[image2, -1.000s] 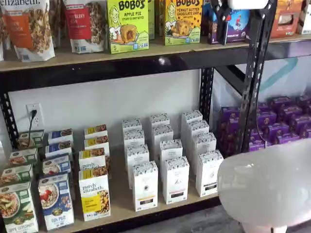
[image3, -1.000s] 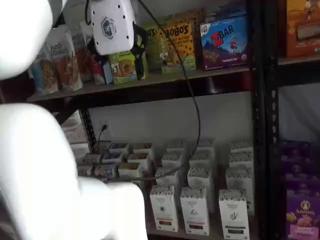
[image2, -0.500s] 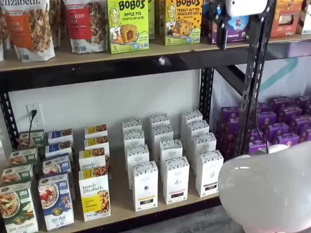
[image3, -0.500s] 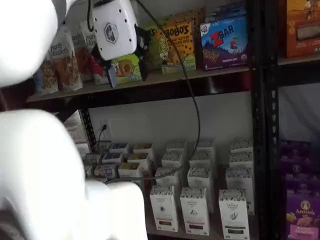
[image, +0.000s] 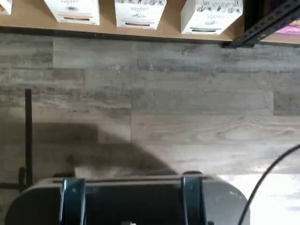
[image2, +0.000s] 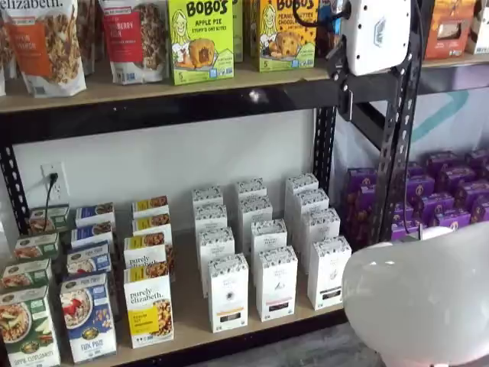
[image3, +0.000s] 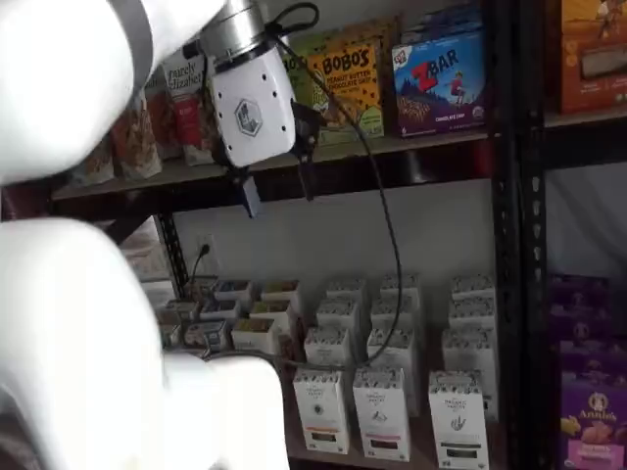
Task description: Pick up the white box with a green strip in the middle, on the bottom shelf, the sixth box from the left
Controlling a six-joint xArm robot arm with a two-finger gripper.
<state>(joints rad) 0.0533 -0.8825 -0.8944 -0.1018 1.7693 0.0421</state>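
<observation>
The gripper [image3: 274, 196] is seen in both shelf views, raised to the level of the upper shelf [image2: 153, 80], well above the bottom shelf [image2: 191, 310]. Its white body is shown with two black fingers [image3: 248, 199] pointing down, and a clear gap is seen between them with nothing held.

The white box [image2: 328, 271] is found upright at the near edge of the bottom shelf, as the rightmost of three front white cartons, just left of the black frame post [image2: 393, 153]. Further white cartons are ranged in rows behind it. The purely elizabeth boxes [image2: 149, 306] are placed to the left, well apart from the gripper.

In the wrist view, the fronts of three white cartons are shown along the shelf edge above a grey plank floor [image: 150, 108].
</observation>
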